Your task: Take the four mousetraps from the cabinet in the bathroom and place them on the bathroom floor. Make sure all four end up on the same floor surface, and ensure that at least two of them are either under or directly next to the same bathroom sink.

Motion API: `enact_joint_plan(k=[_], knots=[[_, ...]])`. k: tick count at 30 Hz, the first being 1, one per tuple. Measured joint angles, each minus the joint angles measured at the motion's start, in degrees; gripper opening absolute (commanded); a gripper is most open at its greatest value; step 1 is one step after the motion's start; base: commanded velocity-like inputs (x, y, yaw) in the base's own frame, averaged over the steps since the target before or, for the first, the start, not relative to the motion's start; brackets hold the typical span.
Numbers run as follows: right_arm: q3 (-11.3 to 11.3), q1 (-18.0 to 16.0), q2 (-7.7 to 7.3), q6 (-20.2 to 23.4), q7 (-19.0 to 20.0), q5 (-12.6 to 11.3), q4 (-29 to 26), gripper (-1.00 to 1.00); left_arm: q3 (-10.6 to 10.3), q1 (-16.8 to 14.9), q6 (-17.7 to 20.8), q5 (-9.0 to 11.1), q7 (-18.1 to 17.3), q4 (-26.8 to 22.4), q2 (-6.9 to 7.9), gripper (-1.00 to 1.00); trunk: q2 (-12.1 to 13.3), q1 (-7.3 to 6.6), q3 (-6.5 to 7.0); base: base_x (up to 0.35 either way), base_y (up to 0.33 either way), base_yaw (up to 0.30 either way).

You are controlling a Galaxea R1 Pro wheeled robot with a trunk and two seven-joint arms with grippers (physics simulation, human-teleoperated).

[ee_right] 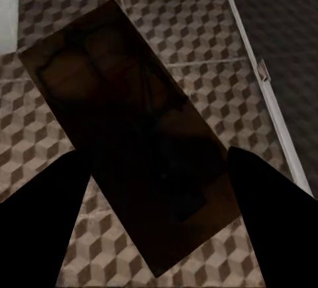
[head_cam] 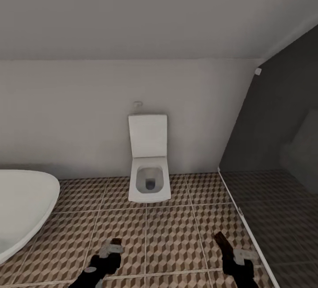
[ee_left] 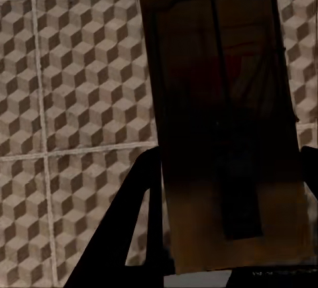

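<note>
Bathroom floor (head_cam: 176, 235) of cube-pattern tiles below both end effectors, white bathtub (head_cam: 22, 208) beyond left end effector (head_cam: 106, 252), toilet (head_cam: 149, 164) ahead between them, left one clamping a mousetrap (ee_left: 225, 129), right end effector (head_cam: 229, 248) clamping another mousetrap (ee_right: 132, 136)

A home bathroom: a white wall-mounted toilet (head_cam: 149, 164) stands ahead of the grippers, a white bathtub (head_cam: 22, 204) to their left, over cube-patterned floor tiles (head_cam: 172, 235).
</note>
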Motion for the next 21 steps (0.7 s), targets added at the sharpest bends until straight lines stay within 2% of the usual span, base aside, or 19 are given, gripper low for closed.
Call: enact_joint_plan(k=[2, 3, 6, 8, 10, 11, 12, 14, 15, 17, 21], knots=[[-0.02, -2.67, -0.01, 4.65, -0.13, 0.04, -4.00, -1.00, -0.05, -0.36, 6.79, 0.02, 4.47, -5.15, -1.90, -1.00, 0.00, 0.00, 0.00, 0.000, 0.000, 0.000], [-0.01, -5.17, 0.01, 6.83, -0.16, -0.07, -5.25, -1.00, -0.05, -1.37, 9.82, 0.00, 7.69, -7.58, -3.33, -1.00, 0.01, 0.00, 0.00, 0.000, 0.000, 0.000], [0.00, -9.04, 0.06, 9.06, -0.32, -0.30, -6.23, -1.00, 0.00, -5.84, 12.48, -0.07, 11.10, -10.21, -5.49, -1.00, 0.01, 0.00, 0.00, 0.000, 0.000, 0.000], [0.00, -10.47, 0.07, 9.24, -1.21, -0.32, -6.84, -1.00, 0.02, -9.11, 13.10, -0.02, 11.94, -10.26, -6.29, -1.00, 0.01, 0.00, 0.00, 0.000, 0.000, 0.000], [0.03, -10.90, 0.17, 7.94, -2.58, -0.19, -6.68, -1.00, -0.04, -10.19, 12.89, 0.09, 11.93, -8.68, -6.65, -1.00, 0.01, -0.01, -0.02, 0.000, 0.000, 0.000], [0.09, -11.00, 0.28, 6.70, -3.16, -0.07, -6.20, -1.00, -0.11, -10.45, 12.21, 0.08, 11.88, -7.15, -6.78, -1.00, 0.01, -0.01, -0.02, 0.000, 0.000, 0.000], [0.20, -11.10, 1.30, 3.75, -4.06, 0.27, -3.65, -1.00, -0.12, -10.75, 6.19, 0.09, 11.82, -3.57, -6.84, -1.00, 0.02, 0.00, -0.03, 0.000, 0.000, 0.000], [0.26, -11.14, 3.00, 2.41, -4.38, 0.73, -0.87, -1.00, -0.15, -10.86, -0.07, 0.11, 11.99, -1.64, -6.84, -1.00, 0.01, -0.01, -0.03, 0.000, 0.000, 0.000], [0.25, -11.15, 3.89, 2.08, -4.44, 0.92, 0.13, -1.00, -0.17, -10.88, -1.98, 0.14, 12.10, -0.89, -6.84, -1.00, 0.01, -0.01, -0.03, 0.000, 0.000, 0.000], [0.20, -11.17, 4.95, 1.83, -4.47, 1.09, 1.19, -1.00, -0.19, -10.89, -3.83, 0.13, 12.31, 0.62, -6.83, -1.00, 0.01, -0.01, -0.03, 0.000, 0.000, 0.000], [0.13, -11.17, 5.84, 3.24, -4.33, 1.04, 1.90, -1.00, -0.21, -10.91, -4.88, 0.11, 12.41, 2.78, -6.87, -1.00, 0.00, -0.01, -0.03, 0.000, 0.000, 0.000]])
